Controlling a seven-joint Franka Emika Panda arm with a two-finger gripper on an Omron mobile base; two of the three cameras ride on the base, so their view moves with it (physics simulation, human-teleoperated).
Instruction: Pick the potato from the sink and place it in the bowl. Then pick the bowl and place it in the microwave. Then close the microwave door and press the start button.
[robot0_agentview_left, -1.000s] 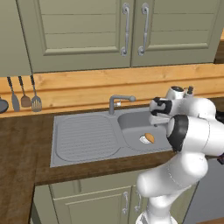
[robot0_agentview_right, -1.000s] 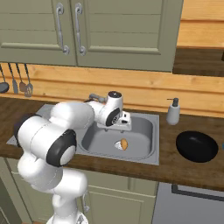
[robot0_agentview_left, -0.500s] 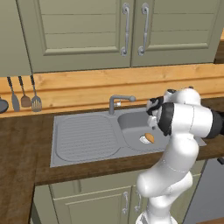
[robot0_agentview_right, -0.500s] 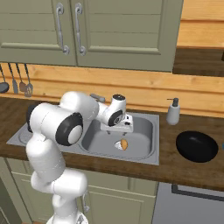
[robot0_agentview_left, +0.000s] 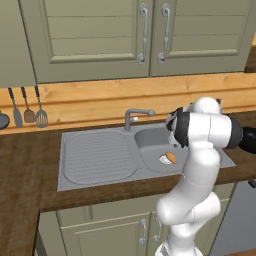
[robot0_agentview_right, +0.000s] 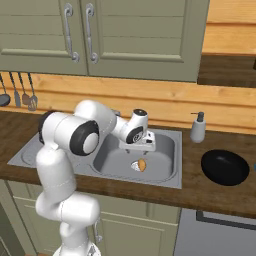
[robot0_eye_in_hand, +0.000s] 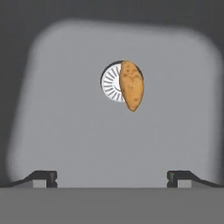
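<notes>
The potato (robot0_eye_in_hand: 131, 85) lies on the sink (robot0_agentview_right: 165, 145) floor, half over the drain ring (robot0_eye_in_hand: 111, 83). Treat it as firm, light and rounded, likely to roll; take it across its narrow middle. Your pincer (robot0_eye_in_hand: 113, 176) hangs above it, spread wide and empty. The right base view adds the bowl (robot0_agentview_right: 225, 166), far right on the tabletop (robot0_agentview_right: 210, 192).

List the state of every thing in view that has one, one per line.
potato: loose in the basin, partly over the drain ring
gripper: open, above the potato
bowl: empty, on the counter
sink: dry, faucet off
cabinet doors: closed
</notes>
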